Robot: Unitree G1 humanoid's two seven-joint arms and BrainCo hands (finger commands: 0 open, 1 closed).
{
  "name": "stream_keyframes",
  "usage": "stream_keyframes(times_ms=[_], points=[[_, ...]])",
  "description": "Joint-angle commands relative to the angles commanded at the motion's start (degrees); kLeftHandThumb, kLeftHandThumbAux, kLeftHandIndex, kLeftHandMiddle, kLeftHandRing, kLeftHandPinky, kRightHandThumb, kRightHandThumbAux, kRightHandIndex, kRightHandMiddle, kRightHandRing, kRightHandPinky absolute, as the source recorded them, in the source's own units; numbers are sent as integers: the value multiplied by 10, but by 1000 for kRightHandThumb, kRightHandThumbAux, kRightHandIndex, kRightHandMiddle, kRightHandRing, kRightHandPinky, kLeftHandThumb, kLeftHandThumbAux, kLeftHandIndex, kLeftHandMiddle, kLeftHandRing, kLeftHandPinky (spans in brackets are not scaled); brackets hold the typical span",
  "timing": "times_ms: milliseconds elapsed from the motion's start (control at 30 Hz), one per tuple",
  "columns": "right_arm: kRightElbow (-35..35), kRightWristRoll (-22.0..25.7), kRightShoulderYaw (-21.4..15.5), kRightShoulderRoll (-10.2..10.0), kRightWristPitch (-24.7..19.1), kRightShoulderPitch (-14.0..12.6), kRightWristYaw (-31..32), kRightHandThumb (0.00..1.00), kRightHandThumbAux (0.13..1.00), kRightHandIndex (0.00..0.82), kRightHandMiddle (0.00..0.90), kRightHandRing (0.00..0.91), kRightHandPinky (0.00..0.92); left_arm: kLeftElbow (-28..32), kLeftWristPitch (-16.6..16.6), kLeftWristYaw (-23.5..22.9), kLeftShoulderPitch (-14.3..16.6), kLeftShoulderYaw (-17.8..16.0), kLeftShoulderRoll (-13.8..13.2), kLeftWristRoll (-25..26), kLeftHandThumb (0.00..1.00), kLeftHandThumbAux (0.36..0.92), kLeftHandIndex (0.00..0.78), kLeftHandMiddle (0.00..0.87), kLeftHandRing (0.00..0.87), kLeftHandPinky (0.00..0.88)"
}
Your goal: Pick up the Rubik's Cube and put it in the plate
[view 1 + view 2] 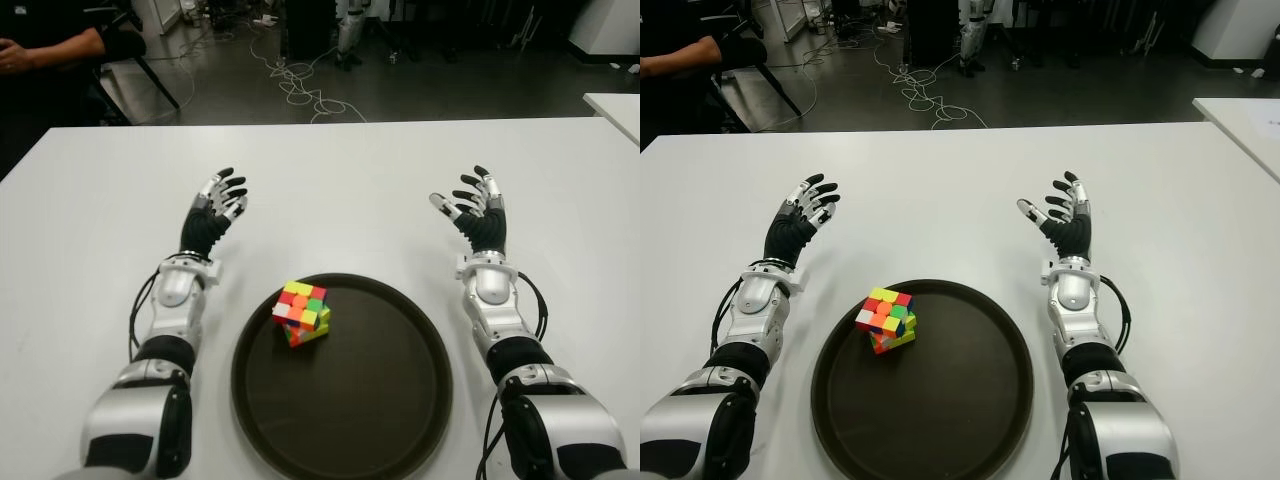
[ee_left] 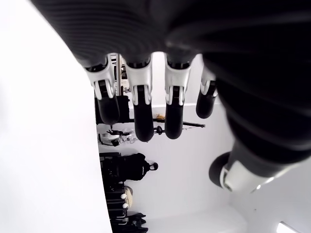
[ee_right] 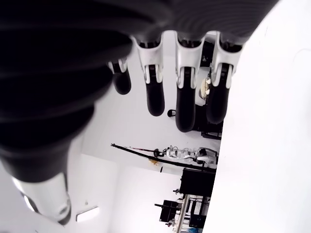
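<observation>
A Rubik's Cube (image 1: 303, 312) with mixed bright faces sits inside the round dark plate (image 1: 390, 400), near its far left rim. My left hand (image 1: 218, 203) shows over the white table, beyond and to the left of the plate, fingers spread and empty. My right hand (image 1: 473, 208) shows beyond and to the right of the plate, also spread and empty. In the wrist views the left fingers (image 2: 140, 107) and right fingers (image 3: 187, 97) are extended with nothing between them.
The white table (image 1: 330, 190) stretches wide beyond the plate. A second white table corner (image 1: 615, 105) stands at the far right. A person's arm (image 1: 45, 48) and cables on the floor (image 1: 300, 85) lie past the far edge.
</observation>
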State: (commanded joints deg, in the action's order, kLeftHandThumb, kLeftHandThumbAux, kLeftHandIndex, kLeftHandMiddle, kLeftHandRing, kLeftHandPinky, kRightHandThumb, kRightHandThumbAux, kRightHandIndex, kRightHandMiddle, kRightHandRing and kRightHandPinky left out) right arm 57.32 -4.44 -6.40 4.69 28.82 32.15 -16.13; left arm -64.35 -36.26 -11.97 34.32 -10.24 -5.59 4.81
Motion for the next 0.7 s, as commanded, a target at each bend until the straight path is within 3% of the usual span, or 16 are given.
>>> stream_keyframes(times_ms=[700], points=[[-4,-7,6,5,-1,0,0,44,692,147,248,273,281,-3,8,4,3,3,-1,1,74,649,103,185,175,164]])
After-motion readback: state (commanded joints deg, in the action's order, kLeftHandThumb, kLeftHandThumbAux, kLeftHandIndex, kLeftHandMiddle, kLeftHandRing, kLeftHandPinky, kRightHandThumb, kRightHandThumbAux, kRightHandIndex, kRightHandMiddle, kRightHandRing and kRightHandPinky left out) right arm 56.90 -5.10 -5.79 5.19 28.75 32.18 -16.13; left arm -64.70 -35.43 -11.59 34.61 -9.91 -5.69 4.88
